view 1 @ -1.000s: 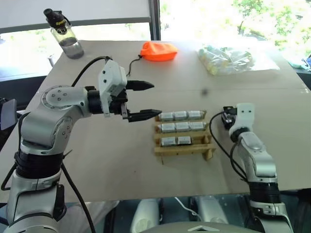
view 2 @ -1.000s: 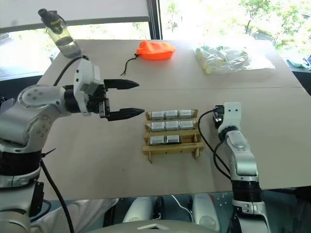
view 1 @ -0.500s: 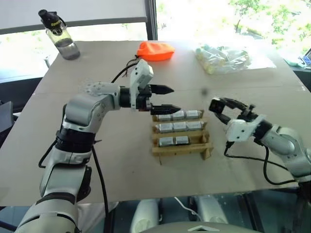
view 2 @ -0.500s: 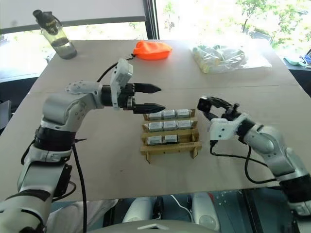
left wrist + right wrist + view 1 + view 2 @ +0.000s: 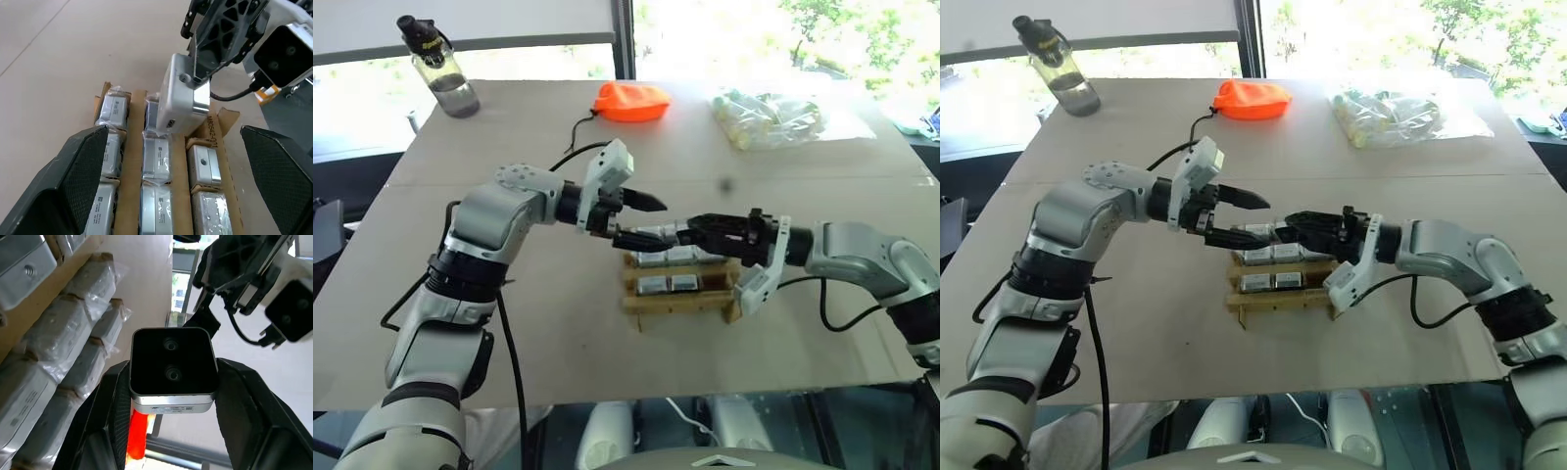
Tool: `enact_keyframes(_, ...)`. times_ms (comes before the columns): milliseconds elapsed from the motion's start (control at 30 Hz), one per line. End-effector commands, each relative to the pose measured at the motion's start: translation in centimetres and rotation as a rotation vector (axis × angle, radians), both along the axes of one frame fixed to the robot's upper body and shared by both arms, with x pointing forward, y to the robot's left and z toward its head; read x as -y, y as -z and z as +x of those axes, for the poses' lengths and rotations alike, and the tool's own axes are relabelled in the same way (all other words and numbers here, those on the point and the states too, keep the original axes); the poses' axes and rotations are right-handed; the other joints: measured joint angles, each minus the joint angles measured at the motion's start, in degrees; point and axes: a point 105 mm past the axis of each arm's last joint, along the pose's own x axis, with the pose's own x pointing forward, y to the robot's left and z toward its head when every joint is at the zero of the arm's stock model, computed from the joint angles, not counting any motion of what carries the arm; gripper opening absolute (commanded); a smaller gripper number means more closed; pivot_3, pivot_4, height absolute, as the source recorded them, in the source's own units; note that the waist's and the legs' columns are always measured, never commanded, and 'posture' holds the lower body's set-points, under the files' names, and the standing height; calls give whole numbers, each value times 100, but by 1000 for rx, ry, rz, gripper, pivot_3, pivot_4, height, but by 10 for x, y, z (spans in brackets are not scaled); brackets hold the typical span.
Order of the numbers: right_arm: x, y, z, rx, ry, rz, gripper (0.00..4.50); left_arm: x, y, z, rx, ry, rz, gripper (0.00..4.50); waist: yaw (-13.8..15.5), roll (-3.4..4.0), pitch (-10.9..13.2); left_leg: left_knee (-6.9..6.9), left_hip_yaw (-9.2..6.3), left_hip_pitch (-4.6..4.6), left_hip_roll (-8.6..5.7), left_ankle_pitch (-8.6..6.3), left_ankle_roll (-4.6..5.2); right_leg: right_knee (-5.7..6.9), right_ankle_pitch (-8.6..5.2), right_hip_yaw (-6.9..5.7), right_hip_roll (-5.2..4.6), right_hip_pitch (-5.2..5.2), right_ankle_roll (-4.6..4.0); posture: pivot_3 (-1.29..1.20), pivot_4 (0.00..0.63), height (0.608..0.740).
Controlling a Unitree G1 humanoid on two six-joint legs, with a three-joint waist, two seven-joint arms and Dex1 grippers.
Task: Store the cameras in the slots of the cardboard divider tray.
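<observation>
The tan cardboard divider tray point(image 5: 679, 301) lies mid-table with several wrapped white-grey cameras point(image 5: 156, 155) in its slots. My right gripper point(image 5: 697, 228) reaches in over the tray from the right and is shut on a camera point(image 5: 182, 96). That camera's black lens face point(image 5: 172, 364) sits between the fingers point(image 5: 242, 396). My left gripper point(image 5: 640, 221) hangs open just above the tray's far left corner, pointing right. Its tips stand close to the right gripper's tips. From the left wrist, the held camera shows between the open left fingers point(image 5: 73, 181), above the tray.
At the table's far edge stand a water bottle point(image 5: 441, 65) on the left, an orange drawstring pouch point(image 5: 631, 101) in the middle and a clear bag of pale tubes point(image 5: 770, 118) on the right. Bare tabletop point(image 5: 558, 323) surrounds the tray.
My right arm has swung left from beside the tray to above it, and its wrist has rolled over. The left gripper has drifted right and down towards the tray, staying open.
</observation>
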Motion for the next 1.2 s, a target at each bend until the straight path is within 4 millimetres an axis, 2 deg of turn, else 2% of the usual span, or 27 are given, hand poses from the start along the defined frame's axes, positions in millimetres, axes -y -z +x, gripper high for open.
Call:
enact_keyframes(33,-11,-5,-2,17,-54,-6,1911,1,-10,-2,48,23,10,4490,-1,0,0,0,0,0,0,0,0,0,0,0,0,0,0,0,150,740)
enact_keyframes(200,-22,-5,-1,1,-78,-3,1911,4,-7,-3,47,36,17,4490,-1,0,0,0,1,-2,1,0,0,0,0,0,-1,-1,0,0,150,740)
enact_keyframes(533,-19,-4,6,1,-25,8,1911,4,-4,-10,32,69,43,4490,-1,0,0,0,2,0,1,0,0,2,0,0,-1,-1,-1,0,150,740)
enact_keyframes(633,-18,-4,8,1,-15,12,1911,5,-3,-10,31,74,49,3664,-1,0,0,0,2,0,1,0,0,2,0,1,-1,-1,-1,0,150,740)
enact_keyframes(733,-18,-7,8,2,-14,13,1911,5,-2,-10,31,72,50,2422,-1,0,0,0,2,0,1,0,0,2,0,1,-1,-1,-1,0,150,740)
enact_keyframes(833,-19,-10,8,0,-14,19,1911,6,-2,-9,31,70,52,978,-2,0,0,0,2,0,1,0,0,2,0,1,-1,-1,-1,0,150,740)
enact_keyframes(867,-19,-11,8,-1,-14,21,1911,6,-1,-9,31,70,53,712,-1,0,0,0,1,0,1,0,0,2,0,1,-1,-1,-1,0,150,740)
enact_keyframes(1133,-21,-16,14,-32,21,34,1911,4,5,-7,56,57,85,715,-2,0,0,0,2,0,1,0,0,2,1,1,-1,-1,-1,0,150,740)
enact_keyframes(1200,-19,-15,17,-55,54,36,2966,3,6,-6,60,51,90,715,-2,0,0,0,2,-1,1,0,0,2,1,1,-1,-1,-1,0,150,740)
